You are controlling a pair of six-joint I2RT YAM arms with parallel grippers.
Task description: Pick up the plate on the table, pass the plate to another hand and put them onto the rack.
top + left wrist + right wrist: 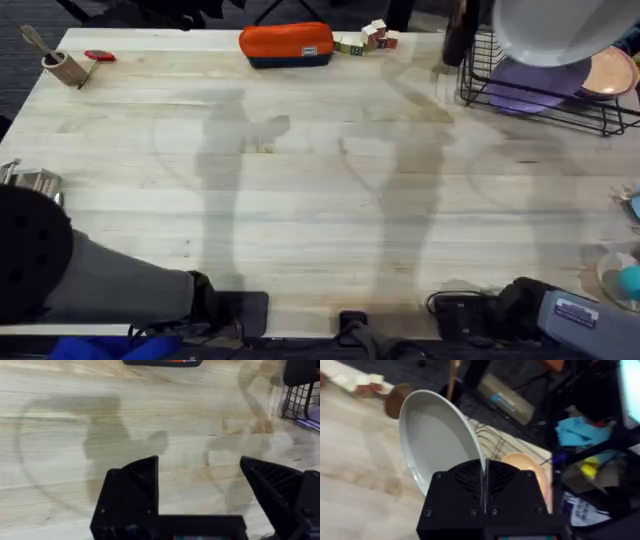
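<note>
The white plate (435,435) stands on edge between the fingers of my right gripper (483,467), which is shut on its rim. From overhead the plate (560,30) hangs large above the black wire rack (540,95) at the table's far right. A purple plate (530,85) and a peach plate (610,72) sit in the rack; the peach plate (525,467) and the rack's wires (495,442) lie just behind the held plate. My left gripper (199,462) is open over bare wooden table (75,435), holding nothing.
An orange pouch (286,44), small blocks (368,38) and a dark bottle (460,30) line the far edge. A wooden cup with a utensil (62,65) stands at the far left corner. The left arm (100,285) lies at the near left.
</note>
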